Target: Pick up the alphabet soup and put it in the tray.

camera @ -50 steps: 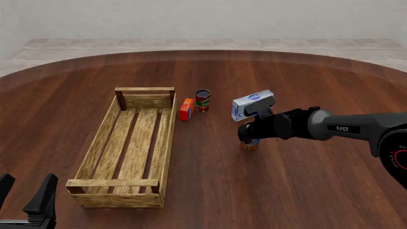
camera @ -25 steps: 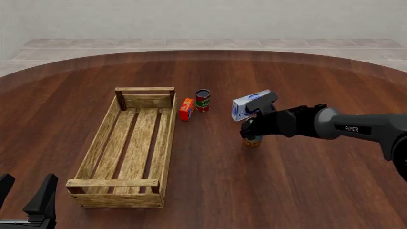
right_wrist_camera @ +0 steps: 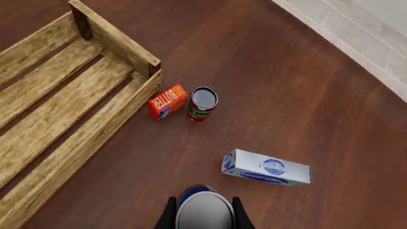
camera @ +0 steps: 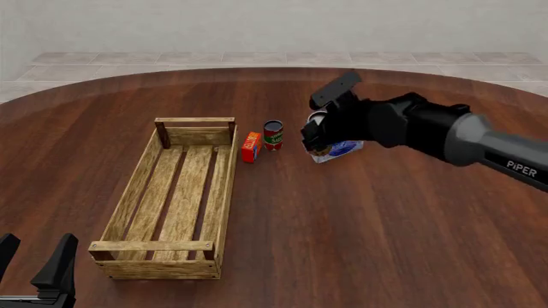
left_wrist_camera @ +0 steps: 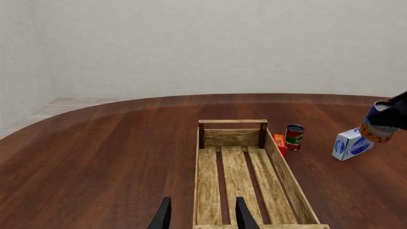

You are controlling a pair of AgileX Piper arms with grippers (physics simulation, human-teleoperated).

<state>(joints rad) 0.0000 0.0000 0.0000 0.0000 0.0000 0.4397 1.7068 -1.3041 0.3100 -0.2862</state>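
My right gripper [camera: 319, 136] is shut on the alphabet soup [camera: 319, 149], a blue-labelled can with an orange lower band, and holds it in the air over the table, to the right of the tray [camera: 226, 192]. In the right wrist view the can's pale grey top [right_wrist_camera: 203, 213] sits between the fingers [right_wrist_camera: 169, 215]. The left wrist view shows the held can [left_wrist_camera: 380, 125] at the far right. The tray is a long light-wood slatted crate [right_wrist_camera: 115, 44], and nothing lies in it. My left gripper [camera: 34, 258] is open and holds nothing, low near the tray's near end [left_wrist_camera: 232, 122].
A red-and-green can [camera: 272, 135] and a small orange box [camera: 251, 147] stand beside the tray's far right corner. A white box with blue print [camera: 342, 149] lies just under and behind the held can. The right wrist view shows them below: can [right_wrist_camera: 202, 102], orange box [right_wrist_camera: 167, 101], white box [right_wrist_camera: 267, 168].
My right gripper has lifted the alphabet soup off the table and carried it up, farther away and slightly left, in front of the white box. The left arm has not moved.
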